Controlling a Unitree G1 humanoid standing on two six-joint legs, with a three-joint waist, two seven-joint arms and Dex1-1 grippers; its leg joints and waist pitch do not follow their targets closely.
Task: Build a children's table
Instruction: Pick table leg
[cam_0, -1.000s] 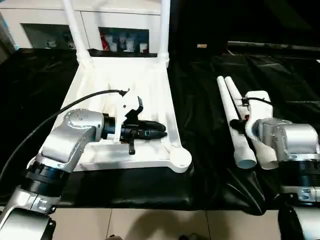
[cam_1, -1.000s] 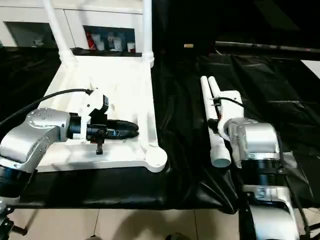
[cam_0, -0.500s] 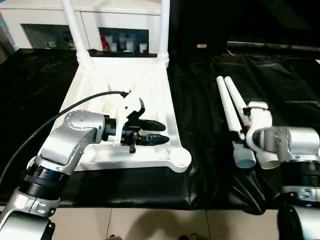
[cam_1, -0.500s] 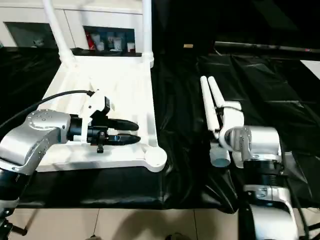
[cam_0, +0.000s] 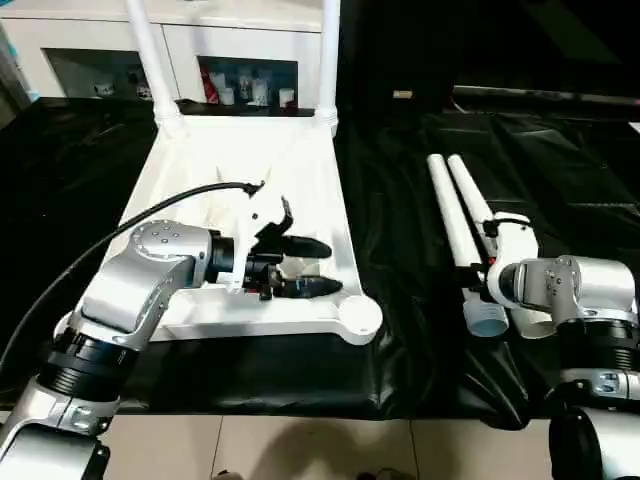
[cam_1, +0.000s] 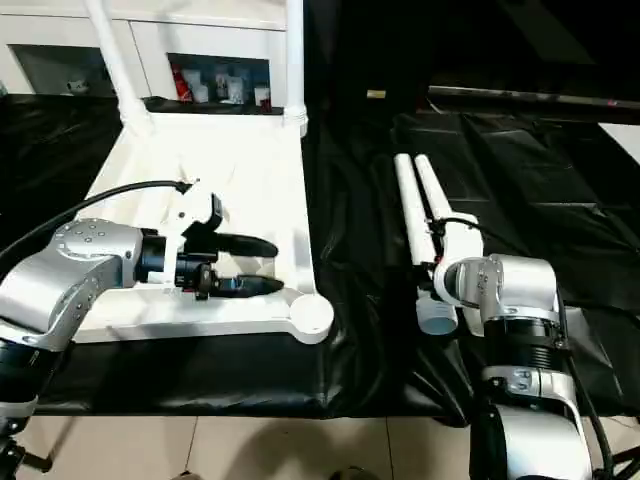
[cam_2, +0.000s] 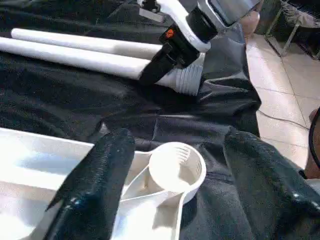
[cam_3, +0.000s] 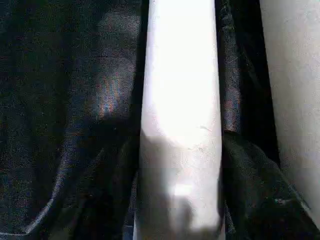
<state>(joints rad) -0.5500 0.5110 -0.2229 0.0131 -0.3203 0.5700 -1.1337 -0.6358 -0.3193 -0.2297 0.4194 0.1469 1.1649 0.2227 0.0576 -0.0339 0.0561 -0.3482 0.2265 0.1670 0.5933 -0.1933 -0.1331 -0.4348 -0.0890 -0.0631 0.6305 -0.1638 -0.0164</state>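
Children's table top (cam_0: 300, 170): white, rimmed, lying upside down on our black-covered work table (cam_0: 400, 340), at about 11 o'clock in the head view. Two legs (cam_0: 150, 60) stand upright in its far corner sockets, at 12 o'clock from our left arm. The near corner socket (cam_2: 176, 169) at the top's 5 o'clock corner is round and has no leg in it.

Loose legs (cam_0: 455, 225): two white tubes lying side by side on the black cover, at 3 o'clock from the table top and well apart from it, wide ends toward us.

Left gripper (cam_0: 318, 266): over the near end of the table top, pointing toward 3 o'clock. Its two black fingers (cam_2: 95, 185) stand apart with nothing between them; the near corner socket shows in the gap. A second ago these fingers lay together, so they have spread since.

Right gripper (cam_2: 161, 64): down at the wide end of the nearer loose leg. In its own wrist view one white tube (cam_3: 181, 110) runs between its dark fingers (cam_3: 255, 185), one on either side. Whether they press on the tube we cannot tell. Since a second ago our right forearm has turned, and the loose legs' wide ends now sit a little nearer 9 o'clock.
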